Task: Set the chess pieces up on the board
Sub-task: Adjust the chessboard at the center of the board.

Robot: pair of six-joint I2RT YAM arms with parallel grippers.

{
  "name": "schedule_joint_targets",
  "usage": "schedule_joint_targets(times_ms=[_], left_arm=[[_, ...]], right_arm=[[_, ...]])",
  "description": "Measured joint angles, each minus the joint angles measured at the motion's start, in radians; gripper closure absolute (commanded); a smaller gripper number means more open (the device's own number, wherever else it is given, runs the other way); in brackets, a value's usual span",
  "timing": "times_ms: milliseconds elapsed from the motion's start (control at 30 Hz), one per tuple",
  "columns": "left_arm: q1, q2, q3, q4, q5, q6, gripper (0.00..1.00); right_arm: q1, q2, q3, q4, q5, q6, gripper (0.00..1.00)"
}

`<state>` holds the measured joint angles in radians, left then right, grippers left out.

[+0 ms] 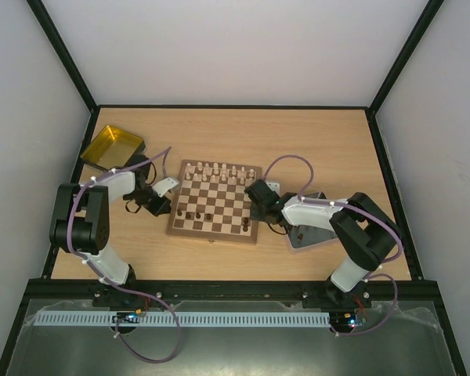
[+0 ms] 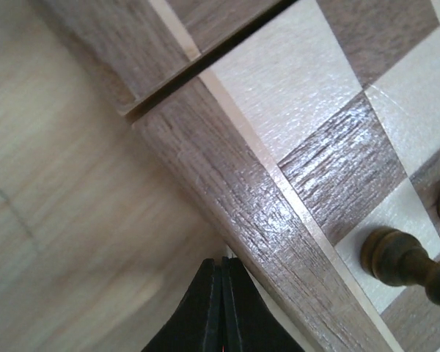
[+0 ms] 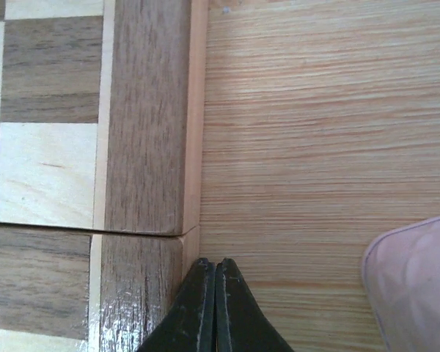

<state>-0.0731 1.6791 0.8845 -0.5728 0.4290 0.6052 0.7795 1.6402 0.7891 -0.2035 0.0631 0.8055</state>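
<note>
The board (image 1: 215,201) lies flat in the middle of the table (image 1: 329,141), between the 2 arms. It is a square of grainy wood with light and dark brown checks and a wide brown border. A thin seam splits it into 2 halves. The pale chess pieces (image 1: 217,170) line its far edge, and a few dark pieces (image 1: 197,213) stand on the near rows, too small from above to tell their kinds. Up close, 1 dark turned piece (image 2: 396,257) shows rounded, glossy collars, its top cut off by the picture's edge.

The left gripper (image 2: 221,268) has its black tapered fingers pressed together on nothing, right at the board's left border. The right gripper (image 3: 215,268) is pressed together too, just off the right border over bare table.

A yellow translucent tray (image 1: 112,146) sits at the far left. A grey tray (image 1: 309,235) is half hidden under the right arm. A blurred pinkish shape (image 3: 414,279) is cut off at the right wrist view's corner, and I cannot tell what it is.
</note>
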Motion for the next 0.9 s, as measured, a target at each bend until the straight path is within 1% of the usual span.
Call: schedule_joint_targets(times_ms=[267, 500, 700, 900], left_arm=[[-0.01, -0.025, -0.029, -0.068, 0.02, 0.074, 0.98], [-0.029, -0.044, -0.058, -0.151, 0.036, 0.143, 0.98], [-0.047, -0.051, -0.074, -0.193, 0.042, 0.159, 0.98], [-0.047, -0.058, -0.089, -0.195, 0.049, 0.158, 0.98]], right_arm=[[-0.007, 0.002, -0.003, 0.003, 0.012, -0.026, 0.98], [-0.015, -0.019, -0.041, 0.052, 0.006, -0.034, 0.98], [-0.018, -0.036, -0.067, 0.08, 0.002, -0.035, 0.98], [-0.02, -0.047, -0.085, 0.103, -0.005, -0.035, 0.98]])
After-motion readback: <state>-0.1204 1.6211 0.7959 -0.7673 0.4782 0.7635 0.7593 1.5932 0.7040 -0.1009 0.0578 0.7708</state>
